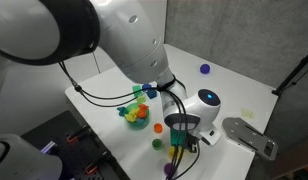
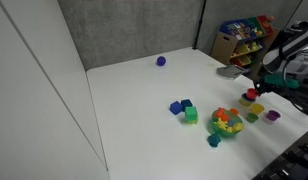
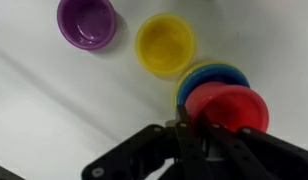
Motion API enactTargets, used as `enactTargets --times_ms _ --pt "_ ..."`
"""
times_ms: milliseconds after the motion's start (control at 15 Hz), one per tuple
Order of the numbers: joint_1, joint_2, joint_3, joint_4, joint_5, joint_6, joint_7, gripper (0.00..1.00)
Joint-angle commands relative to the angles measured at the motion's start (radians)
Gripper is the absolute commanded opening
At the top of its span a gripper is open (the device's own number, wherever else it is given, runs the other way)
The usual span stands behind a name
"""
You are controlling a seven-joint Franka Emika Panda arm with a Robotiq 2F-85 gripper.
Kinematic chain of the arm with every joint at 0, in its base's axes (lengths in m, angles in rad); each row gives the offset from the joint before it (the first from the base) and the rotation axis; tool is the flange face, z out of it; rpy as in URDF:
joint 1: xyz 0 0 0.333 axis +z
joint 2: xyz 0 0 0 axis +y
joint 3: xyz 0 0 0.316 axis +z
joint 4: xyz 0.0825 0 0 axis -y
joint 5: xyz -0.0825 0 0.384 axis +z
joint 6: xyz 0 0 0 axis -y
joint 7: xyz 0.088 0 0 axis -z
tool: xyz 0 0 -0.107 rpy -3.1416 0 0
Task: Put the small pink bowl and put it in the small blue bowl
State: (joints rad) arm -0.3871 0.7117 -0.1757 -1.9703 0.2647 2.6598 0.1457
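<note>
In the wrist view my gripper [image 3: 190, 128] is shut on the near rim of the small pink bowl [image 3: 234, 108]. The pink bowl hangs tilted over the small blue bowl [image 3: 206, 78] and covers its lower right part. I cannot tell whether the two bowls touch. The blue bowl sits on a yellow rim beneath it. In an exterior view the gripper [image 2: 257, 88] is at the table's right end, above the group of small bowls [image 2: 256, 108].
A yellow bowl [image 3: 165, 43] and a purple bowl [image 3: 87, 22] stand beside the blue one. A colourful toy pile [image 2: 227, 122], blue cubes [image 2: 179, 106], a green cube [image 2: 191, 115] and a purple ball [image 2: 161, 61] lie on the white table [image 2: 134, 90]. A toy shelf [image 2: 244, 35] stands behind.
</note>
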Motion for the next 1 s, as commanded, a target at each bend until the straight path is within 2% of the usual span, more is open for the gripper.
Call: enactTargets --times_ms 0,733,800,867,933 --pt "-0.013 0.013 0.020 0.027 0.012 0.009 -0.038 0.05" --pt "-0.038 0.016 0.039 0.019 0.022 0.005 -0.070 0.05" --pt "-0.041 0.011 0.042 0.016 0.023 0.000 -0.072 0.07" --pt "-0.042 0.004 0.043 0.010 0.023 -0.002 -0.075 0.35" --pt "-0.043 -0.007 0.046 0.003 0.024 -0.004 -0.079 0.37"
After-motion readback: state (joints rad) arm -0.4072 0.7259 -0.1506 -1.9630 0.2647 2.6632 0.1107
